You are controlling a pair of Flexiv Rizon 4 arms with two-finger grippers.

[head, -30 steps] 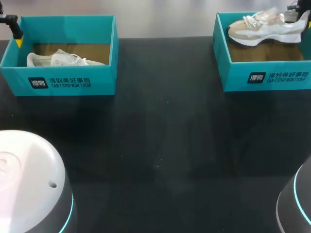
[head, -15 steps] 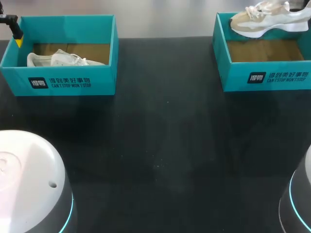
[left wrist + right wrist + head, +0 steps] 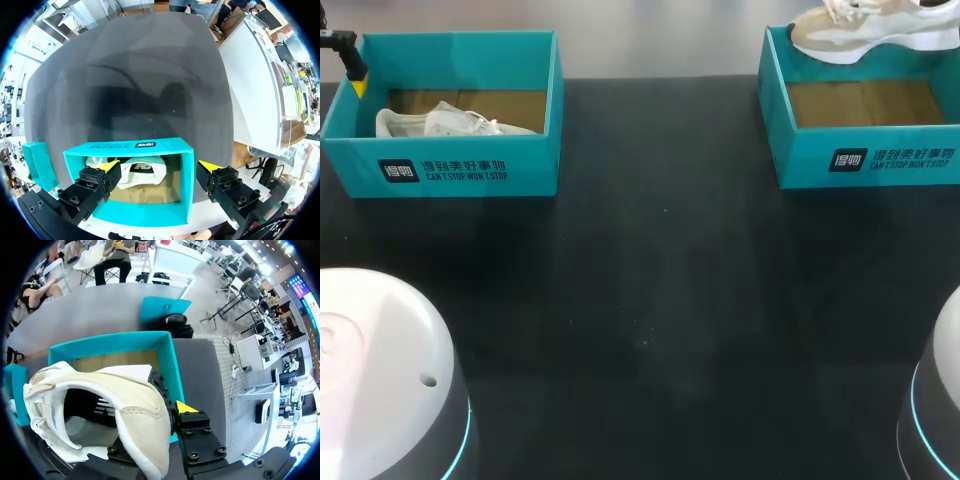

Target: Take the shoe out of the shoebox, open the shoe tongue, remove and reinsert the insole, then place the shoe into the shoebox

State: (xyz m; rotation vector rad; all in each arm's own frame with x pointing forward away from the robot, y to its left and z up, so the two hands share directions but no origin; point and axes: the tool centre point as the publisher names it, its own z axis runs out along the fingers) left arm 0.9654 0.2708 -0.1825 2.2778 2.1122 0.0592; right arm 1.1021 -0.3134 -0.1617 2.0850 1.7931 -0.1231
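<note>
One shoe (image 3: 868,30) was held above its box (image 3: 860,160).
It was pinched by the right gripper (image 3: 152,422); the left gripper (image 3: 160,166) was spread.

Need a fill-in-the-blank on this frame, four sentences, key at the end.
1. The beige shoe hangs above the right box, which is now ___.
2. The left box holds a ___ shoe.
3. The left gripper, over the left box, is ___.
4. The right gripper is shut on the beige shoe's ___.
Missing words: empty; white; open; heel.
</note>
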